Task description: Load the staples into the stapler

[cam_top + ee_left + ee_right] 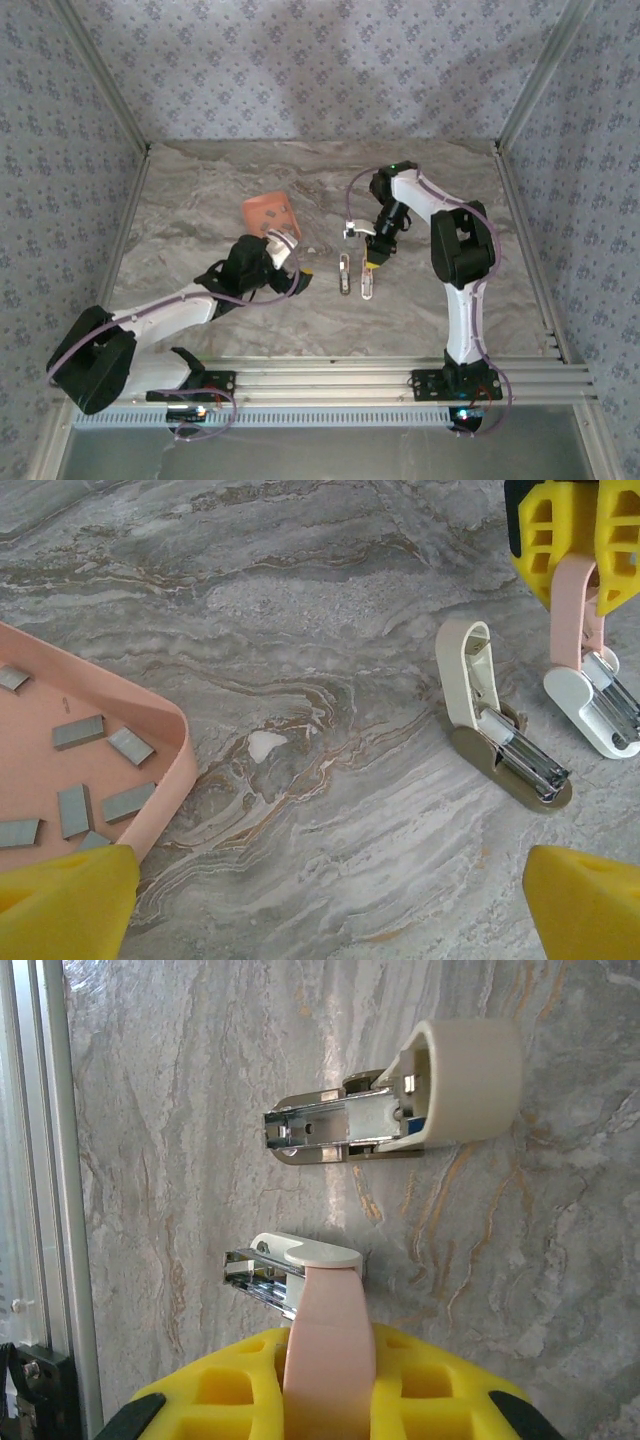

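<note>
Nearest the arm bases, two small staplers lie side by side on the marble table point(200, 200), close but apart. The stapler point(505, 745) with the brownish base and cream cover lies free between the two grippers, touched by neither. Its long axis runs near to far. The open metal channel points toward the near rail, and the cream cover is swung up at the far end.

Just to its right, the pink-and-white stapler point(300, 1270) lies parallel to it, its channel also pointing at the near rail. The right gripper point(328, 1360) stands over this one, its yellow fingers pinched narrow on the pink upper half.

The left gripper point(325, 920) hovers to the left of the brown stapler with its jaws spread wide and holding nothing.

Farther back and left sits one salmon-orange tray point(170, 740). It holds loose grey staples point(78, 732), and seven strips can be counted in the left wrist view.
</note>
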Action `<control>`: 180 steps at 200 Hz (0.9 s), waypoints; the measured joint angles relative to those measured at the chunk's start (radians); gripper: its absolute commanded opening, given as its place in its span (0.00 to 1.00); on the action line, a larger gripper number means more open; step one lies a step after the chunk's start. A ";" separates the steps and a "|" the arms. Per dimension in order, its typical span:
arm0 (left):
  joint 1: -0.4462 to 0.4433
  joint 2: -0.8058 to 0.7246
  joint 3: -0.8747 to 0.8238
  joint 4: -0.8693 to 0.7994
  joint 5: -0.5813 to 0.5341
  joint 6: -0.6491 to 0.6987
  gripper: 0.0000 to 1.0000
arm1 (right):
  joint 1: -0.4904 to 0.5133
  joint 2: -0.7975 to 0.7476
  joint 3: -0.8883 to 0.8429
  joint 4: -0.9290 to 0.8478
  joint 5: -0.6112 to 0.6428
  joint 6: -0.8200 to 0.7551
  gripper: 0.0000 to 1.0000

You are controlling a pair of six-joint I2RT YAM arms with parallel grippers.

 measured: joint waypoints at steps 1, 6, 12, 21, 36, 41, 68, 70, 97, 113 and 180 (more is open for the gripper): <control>0.000 0.001 0.001 0.000 0.000 0.000 0.98 | 0.000 0.002 0.001 -0.001 0.000 0.000 0.07; 0.000 0.007 0.005 0.000 0.001 0.000 0.98 | -0.002 0.006 0.005 -0.002 -0.001 -0.003 0.07; 0.000 0.013 0.008 0.000 0.002 0.000 0.98 | -0.003 0.011 0.010 -0.002 -0.001 -0.005 0.08; 0.000 0.021 0.012 0.000 0.005 0.000 0.98 | -0.005 0.020 0.016 -0.004 -0.001 -0.010 0.08; 0.000 0.034 0.021 -0.002 0.005 0.000 0.98 | -0.011 0.036 0.026 -0.004 -0.002 -0.018 0.10; 0.000 0.039 0.026 -0.003 0.005 0.000 0.98 | -0.013 0.040 0.029 -0.004 -0.001 -0.019 0.11; 0.000 0.056 0.052 -0.004 0.005 0.000 0.98 | -0.023 0.056 0.048 -0.004 -0.001 -0.026 0.16; 0.000 0.056 0.053 -0.004 0.005 0.000 0.98 | -0.024 0.057 0.050 -0.004 -0.001 -0.026 0.17; 0.000 0.074 0.071 -0.009 0.004 -0.007 0.98 | -0.029 0.063 0.055 0.003 -0.001 -0.026 0.24; 0.000 0.086 0.085 -0.018 0.004 -0.008 0.98 | -0.031 0.063 0.056 0.009 -0.001 -0.026 0.31; 0.005 0.119 0.210 -0.146 -0.053 -0.045 0.98 | -0.042 0.006 0.028 0.118 -0.011 0.025 0.47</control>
